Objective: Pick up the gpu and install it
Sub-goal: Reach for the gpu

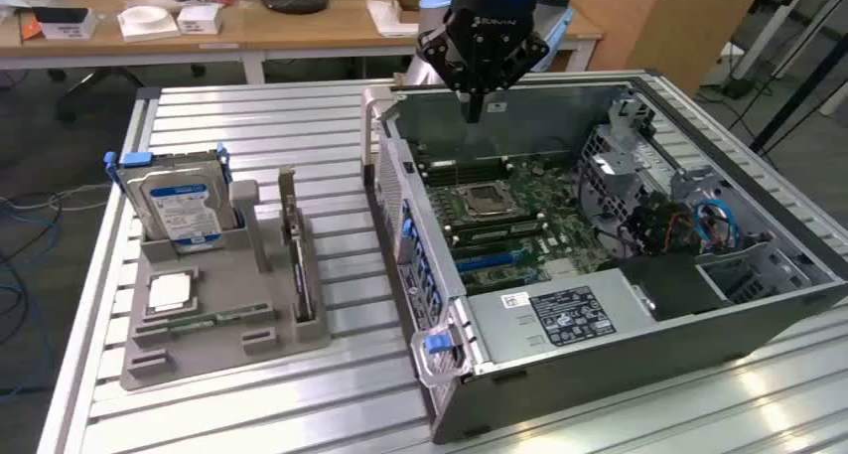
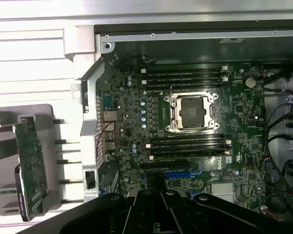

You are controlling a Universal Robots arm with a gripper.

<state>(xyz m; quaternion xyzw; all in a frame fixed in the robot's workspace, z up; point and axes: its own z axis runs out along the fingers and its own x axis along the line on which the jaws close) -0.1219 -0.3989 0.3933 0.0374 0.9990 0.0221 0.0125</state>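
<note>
The gpu (image 1: 294,250) stands on its long edge in a grey holder (image 1: 212,350) on the exterior view's left, beside the open computer case (image 1: 636,335). In the wrist view the gpu (image 2: 31,161) shows its brownish-green face, off to the side of the case. My gripper (image 1: 472,111) hangs above the far end of the case, over the motherboard (image 1: 530,206), fingers together and holding nothing. It is well away from the gpu. The wrist view has the gripper (image 2: 161,190) over the board's expansion slots (image 2: 178,173).
A hard drive with a blue label (image 1: 179,201) stands upright at the holder's far end, and a memory stick (image 1: 199,320) lies in it. The case's rear wall (image 1: 397,186) rises between holder and motherboard. Cables (image 1: 709,226) fill the case's right side. Desks stand behind.
</note>
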